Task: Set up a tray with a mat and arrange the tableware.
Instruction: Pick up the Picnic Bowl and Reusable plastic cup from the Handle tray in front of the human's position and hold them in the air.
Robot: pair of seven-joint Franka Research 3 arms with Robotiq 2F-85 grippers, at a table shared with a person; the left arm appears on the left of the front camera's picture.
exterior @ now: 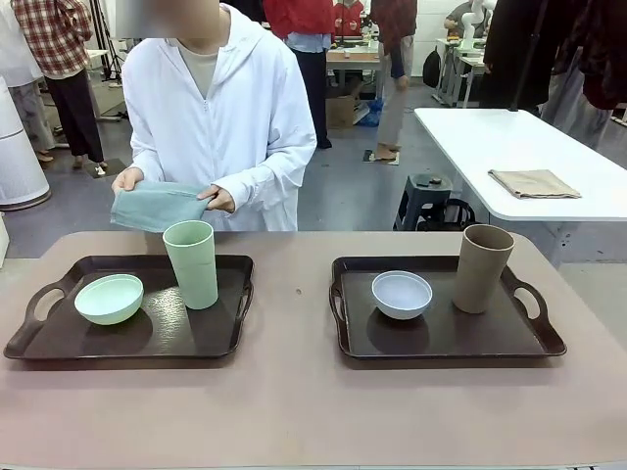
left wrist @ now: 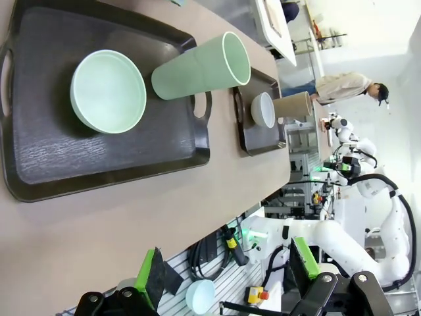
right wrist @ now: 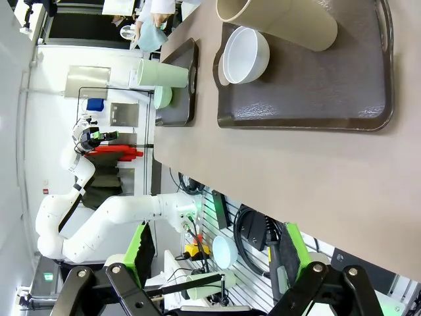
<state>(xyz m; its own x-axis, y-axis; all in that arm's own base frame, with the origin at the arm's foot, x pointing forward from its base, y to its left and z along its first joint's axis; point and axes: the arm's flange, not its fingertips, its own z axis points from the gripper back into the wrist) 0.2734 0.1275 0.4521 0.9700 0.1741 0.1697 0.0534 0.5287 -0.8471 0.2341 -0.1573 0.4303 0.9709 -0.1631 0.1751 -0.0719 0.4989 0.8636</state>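
Pale brownish-pink table (exterior: 294, 411), matte, wide across the front view. Bears two dark brown rectangular trays directly on its top, side by side and well apart, with a bare strip of tabletop between. Left tray (exterior: 127, 352) toward the robot's left, right tray (exterior: 451, 351) toward its right. Both flat, long sides parallel to the near edge, cut-out handles at the short ends. Leaves a broad bare band of tabletop along the near side.

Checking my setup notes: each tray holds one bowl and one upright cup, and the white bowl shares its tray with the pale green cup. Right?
Not quite: in the front view the white bowl shares its tray with the tan-brown cup; the pale green cup stands by the pale green bowl on the other tray. The rest holds.
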